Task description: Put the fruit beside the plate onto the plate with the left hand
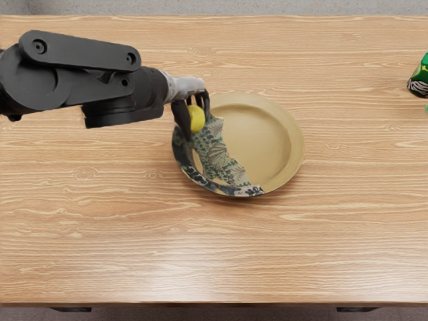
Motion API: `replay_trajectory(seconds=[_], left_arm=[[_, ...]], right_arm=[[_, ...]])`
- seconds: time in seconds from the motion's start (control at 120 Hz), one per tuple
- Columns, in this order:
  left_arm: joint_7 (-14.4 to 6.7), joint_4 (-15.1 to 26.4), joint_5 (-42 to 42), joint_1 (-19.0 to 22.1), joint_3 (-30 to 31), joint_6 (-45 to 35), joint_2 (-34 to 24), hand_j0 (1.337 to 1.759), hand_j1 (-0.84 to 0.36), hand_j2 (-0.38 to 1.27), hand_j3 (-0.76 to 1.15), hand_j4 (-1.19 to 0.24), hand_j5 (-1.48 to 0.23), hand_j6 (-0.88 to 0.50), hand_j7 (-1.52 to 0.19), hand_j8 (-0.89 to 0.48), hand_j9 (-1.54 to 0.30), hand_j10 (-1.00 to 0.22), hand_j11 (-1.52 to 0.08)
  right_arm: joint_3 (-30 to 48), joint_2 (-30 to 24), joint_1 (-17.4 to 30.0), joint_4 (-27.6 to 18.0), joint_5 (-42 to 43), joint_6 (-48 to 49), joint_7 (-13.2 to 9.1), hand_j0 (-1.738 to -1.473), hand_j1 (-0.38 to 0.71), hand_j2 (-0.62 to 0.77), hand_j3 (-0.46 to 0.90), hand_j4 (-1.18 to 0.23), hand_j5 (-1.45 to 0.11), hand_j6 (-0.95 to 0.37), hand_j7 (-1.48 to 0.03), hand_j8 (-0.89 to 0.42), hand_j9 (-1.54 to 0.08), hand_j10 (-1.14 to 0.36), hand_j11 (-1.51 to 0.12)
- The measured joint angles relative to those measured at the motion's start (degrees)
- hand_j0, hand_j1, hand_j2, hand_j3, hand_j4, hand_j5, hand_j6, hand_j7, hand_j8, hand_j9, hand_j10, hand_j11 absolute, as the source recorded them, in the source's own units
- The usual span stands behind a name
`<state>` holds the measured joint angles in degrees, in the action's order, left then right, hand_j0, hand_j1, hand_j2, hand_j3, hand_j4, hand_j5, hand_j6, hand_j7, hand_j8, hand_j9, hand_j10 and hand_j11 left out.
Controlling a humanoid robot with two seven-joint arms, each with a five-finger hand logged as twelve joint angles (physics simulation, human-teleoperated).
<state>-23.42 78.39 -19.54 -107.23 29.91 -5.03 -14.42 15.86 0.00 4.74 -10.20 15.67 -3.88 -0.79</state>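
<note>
My left arm comes in from the left edge, and its hand hangs over the left rim of the plate. Its dark fingers are curled around a small yellow fruit, held just above the rim. The plate is tan and round, with a green leaf pattern across its lower left part. It lies near the middle of the wooden table. Part of the fruit is hidden behind the fingers. The right arm does not show.
A green and white object sits at the right edge of the table, cut off by the picture. Bare wood stretches in front of the plate and to its right.
</note>
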Motion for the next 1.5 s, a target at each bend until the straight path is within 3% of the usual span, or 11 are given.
replay_trajectory(seconds=[0.158, 0.383, 0.517, 0.7, 0.867, 1.017, 1.233, 1.342, 1.5], left_arm=[[0.0, -1.6, 0.6, 0.1, -0.2, -0.3, 7.9, 1.652, -0.29, 0.29, 0.00, -0.66, -1.18, -0.29, -1.18, -0.30, -1.18, -0.83, -1.18], [-0.2, -4.3, 0.0, 0.3, -0.1, -0.5, 9.8, 1.650, -0.32, 0.35, 0.00, -0.67, -1.15, -0.31, -1.16, -0.31, -1.16, -0.83, -1.17], [-0.1, -5.6, 0.0, 0.5, -0.1, -0.7, 11.1, 1.654, -0.29, 0.28, 0.00, -0.69, -0.93, -0.35, -0.94, -0.37, -0.94, -0.85, -0.96], [-0.1, -6.9, 0.0, 0.8, -0.3, -0.7, 12.0, 1.656, -0.13, 0.15, 0.00, -0.49, -0.62, -0.30, -0.62, -0.30, -0.62, -0.58, -0.63], [-0.1, -7.4, 0.1, 0.8, -1.7, -0.5, 11.3, 1.657, -0.03, 0.10, 0.00, -0.36, -0.46, -0.28, -0.46, -0.27, -0.46, -0.40, -0.46], [-0.1, -7.4, 2.3, 2.1, -6.3, 3.1, 3.9, 1.658, 0.01, 0.07, 0.00, -0.30, -0.39, -0.26, -0.39, -0.26, -0.39, -0.32, -0.39], [-0.1, -6.9, 14.2, 8.6, -16.7, 25.4, -13.7, 1.658, 0.04, 0.06, 0.00, -0.27, -0.34, -0.25, -0.35, -0.25, -0.35, -0.27, -0.35], [-0.1, -6.5, 20.7, 13.2, -20.4, 34.6, -21.2, 1.658, 0.04, 0.05, 0.00, -0.26, -0.34, -0.25, -0.34, -0.25, -0.34, -0.26, -0.34], [-0.1, -5.6, 26.3, 20.7, -23.3, 38.9, -32.6, 1.658, 0.05, 0.05, 0.00, -0.25, -0.33, -0.25, -0.33, -0.25, -0.33, -0.25, -0.33]], right_arm=[[0.0, 0.0, 0.0, 0.0, 0.0, 0.0, 0.0, -1.658, -0.31, -0.01, 0.00, -0.04, -0.05, -0.04, -0.05, -0.04, -0.05, -0.04, -0.05], [0.0, 0.0, 0.0, 0.0, 0.0, 0.0, 0.0, -1.658, -0.31, -0.01, 0.00, -0.04, -0.05, -0.04, -0.05, -0.04, -0.05, -0.04, -0.05], [0.0, 0.0, 0.0, 0.0, 0.0, 0.0, 0.0, -1.658, -0.31, -0.01, 0.00, -0.04, -0.05, -0.04, -0.05, -0.04, -0.05, -0.04, -0.05], [0.0, 0.0, 0.0, 0.0, 0.0, 0.0, 0.0, -1.658, -0.31, -0.01, 0.00, -0.04, -0.05, -0.04, -0.05, -0.04, -0.05, -0.04, -0.05], [0.0, 0.0, 0.0, 0.0, 0.0, 0.0, 0.0, -1.658, -0.31, -0.01, 0.00, -0.04, -0.05, -0.04, -0.05, -0.04, -0.05, -0.04, -0.05], [0.0, 0.0, 0.0, 0.0, 0.0, 0.0, 0.0, -1.658, -0.31, -0.01, 0.00, -0.04, -0.05, -0.04, -0.05, -0.04, -0.05, -0.04, -0.05], [0.0, 0.0, 0.0, 0.0, 0.0, 0.0, 0.0, -1.658, -0.31, -0.01, 0.00, -0.04, -0.05, -0.04, -0.05, -0.04, -0.05, -0.04, -0.05], [0.0, 0.0, 0.0, 0.0, 0.0, 0.0, 0.0, -1.658, -0.31, -0.01, 0.00, -0.04, -0.05, -0.04, -0.05, -0.04, -0.05, -0.04, -0.05], [0.0, 0.0, 0.0, 0.0, 0.0, 0.0, 0.0, -1.658, -0.31, -0.01, 0.00, -0.04, -0.05, -0.04, -0.05, -0.04, -0.05, -0.04, -0.05]])
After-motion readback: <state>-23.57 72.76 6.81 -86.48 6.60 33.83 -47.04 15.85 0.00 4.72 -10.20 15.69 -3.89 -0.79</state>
